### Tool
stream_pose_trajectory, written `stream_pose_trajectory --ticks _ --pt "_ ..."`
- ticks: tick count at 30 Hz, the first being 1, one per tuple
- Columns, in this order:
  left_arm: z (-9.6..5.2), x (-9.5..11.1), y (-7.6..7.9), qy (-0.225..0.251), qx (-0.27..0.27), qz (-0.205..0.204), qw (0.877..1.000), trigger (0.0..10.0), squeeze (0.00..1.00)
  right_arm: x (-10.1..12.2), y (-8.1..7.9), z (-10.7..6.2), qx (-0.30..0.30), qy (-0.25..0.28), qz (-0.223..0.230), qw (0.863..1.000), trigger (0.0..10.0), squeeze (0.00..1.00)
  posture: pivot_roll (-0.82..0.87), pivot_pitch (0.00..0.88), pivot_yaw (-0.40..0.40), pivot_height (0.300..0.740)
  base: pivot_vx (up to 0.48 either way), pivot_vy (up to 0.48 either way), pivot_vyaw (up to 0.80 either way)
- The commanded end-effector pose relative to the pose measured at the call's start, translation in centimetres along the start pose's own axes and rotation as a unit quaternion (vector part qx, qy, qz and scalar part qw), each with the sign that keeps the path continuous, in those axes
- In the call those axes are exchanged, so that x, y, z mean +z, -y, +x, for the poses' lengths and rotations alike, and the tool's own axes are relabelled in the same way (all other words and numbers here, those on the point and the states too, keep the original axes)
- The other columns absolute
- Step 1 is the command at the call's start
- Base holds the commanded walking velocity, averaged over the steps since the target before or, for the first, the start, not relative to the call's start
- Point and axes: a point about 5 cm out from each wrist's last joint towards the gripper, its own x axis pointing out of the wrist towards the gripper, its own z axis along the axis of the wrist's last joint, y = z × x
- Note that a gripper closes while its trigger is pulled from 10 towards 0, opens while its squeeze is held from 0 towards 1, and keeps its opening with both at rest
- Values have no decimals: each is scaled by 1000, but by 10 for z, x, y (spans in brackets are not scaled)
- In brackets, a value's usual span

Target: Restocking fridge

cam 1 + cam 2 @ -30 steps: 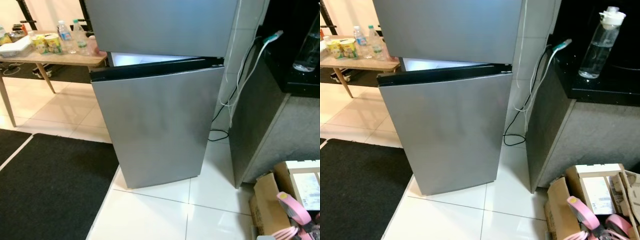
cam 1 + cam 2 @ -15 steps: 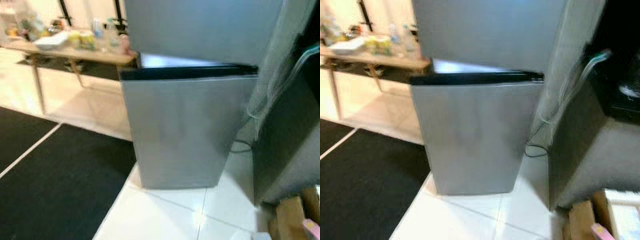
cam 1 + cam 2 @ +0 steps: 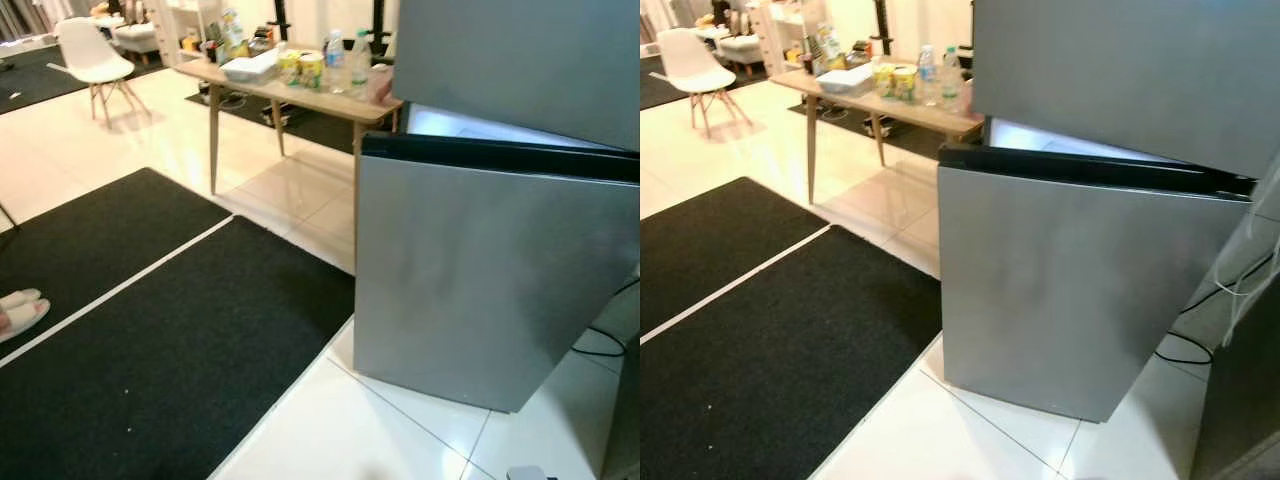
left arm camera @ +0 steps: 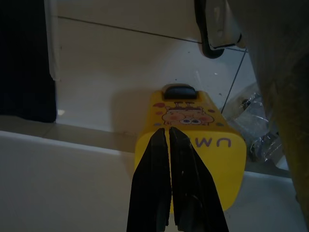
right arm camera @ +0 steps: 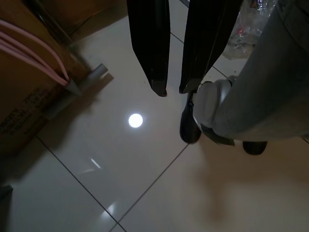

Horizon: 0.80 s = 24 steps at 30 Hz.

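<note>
Hanging low over the tiled floor (image 5: 96, 159), the left end effector (image 4: 169, 133) is clenched with nothing between its fingers, above a yellow cartoon-printed container (image 4: 193, 145); the right end effector (image 5: 173, 92) is slightly parted and empty. Ahead, the fridge (image 3: 1080, 290) is seen with its lower door ajar. Beyond, bottles (image 3: 362, 62) and cups (image 3: 310, 68) are kept on the worktop (image 3: 300, 98). That stock is best approached squarely along the black mat (image 3: 170, 350), with the ajar door given room.
</note>
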Motion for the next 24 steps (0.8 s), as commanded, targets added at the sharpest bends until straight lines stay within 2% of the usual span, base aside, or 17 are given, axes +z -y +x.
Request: stream_pose_trajectory --ticks 1,4,9,13,24 --pt "-1 10 -7 22 12 1 1000 10000 0 -2 -3 0 0 -6 -3 1000 10000 0 -108 0 10 740 0 0 775" --pt "-1 10 -7 21 13 2 1000 10000 0 -3 -4 0 -5 -8 -14 1000 10000 0 -107 0 10 740 0 0 263" --pt "-1 8 -6 22 13 -42 999 10000 0 -4 -4 1 -8 -10 -14 1000 10000 0 -106 0 9 740 0 0 0" --pt "-1 7 -6 19 14 -45 999 10000 0 -4 -5 1 -7 -10 -15 1000 10000 0 -107 0 9 740 0 0 0" --pt "-1 5 -6 15 14 -59 998 10000 0 -4 -5 1 -7 -8 -19 1000 10000 0 -106 0 15 740 297 0 0"
